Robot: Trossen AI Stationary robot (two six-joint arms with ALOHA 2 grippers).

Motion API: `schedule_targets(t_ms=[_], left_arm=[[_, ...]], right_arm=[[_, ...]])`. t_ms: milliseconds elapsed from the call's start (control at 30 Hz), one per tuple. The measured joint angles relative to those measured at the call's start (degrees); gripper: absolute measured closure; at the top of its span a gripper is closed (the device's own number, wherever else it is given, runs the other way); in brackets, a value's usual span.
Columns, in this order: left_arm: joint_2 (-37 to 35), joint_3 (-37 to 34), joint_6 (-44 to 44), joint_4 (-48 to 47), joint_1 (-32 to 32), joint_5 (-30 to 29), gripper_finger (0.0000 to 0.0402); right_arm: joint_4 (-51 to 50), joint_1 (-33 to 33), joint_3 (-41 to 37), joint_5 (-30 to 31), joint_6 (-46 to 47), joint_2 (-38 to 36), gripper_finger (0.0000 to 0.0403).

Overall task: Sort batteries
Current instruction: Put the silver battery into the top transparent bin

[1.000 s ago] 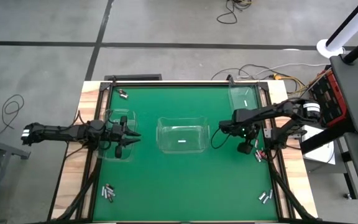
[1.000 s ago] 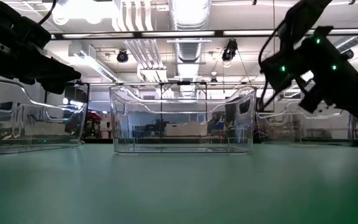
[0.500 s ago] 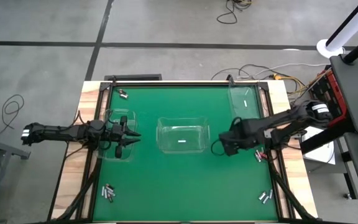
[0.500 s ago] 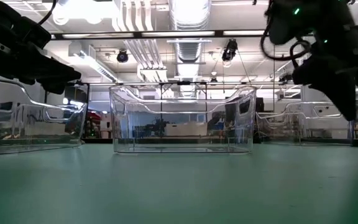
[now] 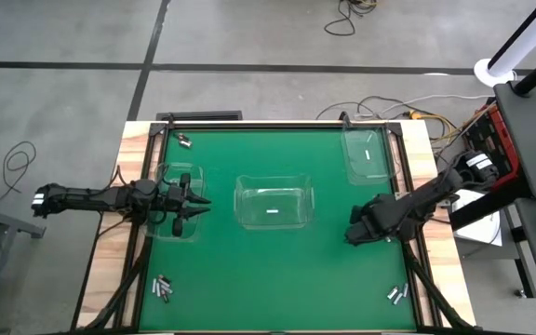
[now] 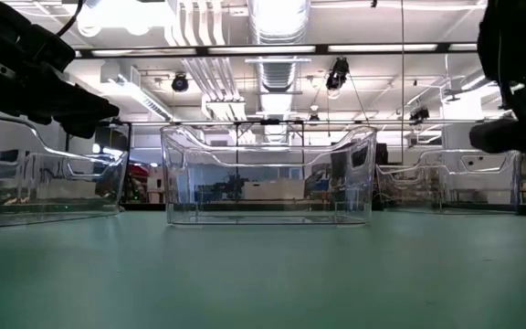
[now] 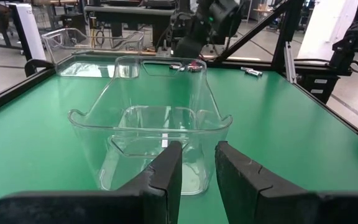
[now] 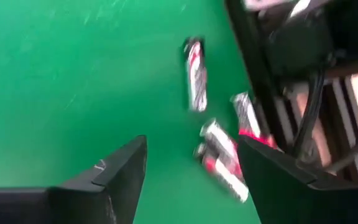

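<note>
The green table (image 5: 277, 270) carries three clear bins: a middle bin (image 5: 274, 205), a left bin (image 5: 177, 216) and a far-right bin (image 5: 368, 152). The left gripper (image 5: 190, 206) hangs above the left bin, its fingers (image 7: 166, 174) a narrow gap apart and holding nothing.

The right gripper (image 5: 354, 233) is over the table's right side with fingers (image 8: 114, 177) spread wide and empty, facing a loose cluster of batteries (image 8: 219, 152) beside the table's edge frame (image 8: 260, 74). These cells look blurred, so their exact lie is uncertain. More batteries sit at the near-right corner (image 5: 397, 294), the near-left corner (image 5: 162, 288) and the far-left corner (image 5: 184, 140).

The main risk is that, with cells packed together beside the frame, a wide grasp may catch two at once, nudge one under the frame, or strike the frame itself.
</note>
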Motion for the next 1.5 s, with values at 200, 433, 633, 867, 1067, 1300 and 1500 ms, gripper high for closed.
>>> schedule_targets(t_ms=[200, 433, 633, 867, 1067, 1300, 1500], left_arm=[[0.06, 0.0, 0.0, -0.01, 0.01, 0.0, 0.0324], [0.06, 0.0, 0.0, -0.01, 0.0, 0.0, 0.0324], [0.1, 0.0, 0.0, -0.01, 0.02, 0.0, 0.0324], [0.1, 0.0, 0.0, -0.01, 0.02, 0.0, 0.0324], [0.1, 0.0, 0.0, -0.01, 0.02, 0.0, 0.0324], [0.1, 0.0, 0.0, -0.01, 0.0, 0.0, 0.0324], [0.1, 0.0, 0.0, -0.01, 0.0, 0.0, 0.0324]], right_arm=[[-0.23, -1.11, -1.86, 0.39, 1.68, 1.51, 0.0178], [3.31, -2.93, -2.08, 1.21, 1.59, 6.36, 0.0177], [3.73, -4.68, -2.08, 4.81, 0.31, 10.59, 0.0177], [6.15, -4.85, -3.78, 6.49, 0.19, 12.47, 0.0177], [7.07, -4.83, -3.95, 8.33, -0.38, 13.26, 0.0186], [8.33, -4.87, -2.79, 9.43, -0.96, 12.52, 0.0205], [9.54, -4.87, -1.81, 9.61, -1.3, 12.32, 0.0219]])
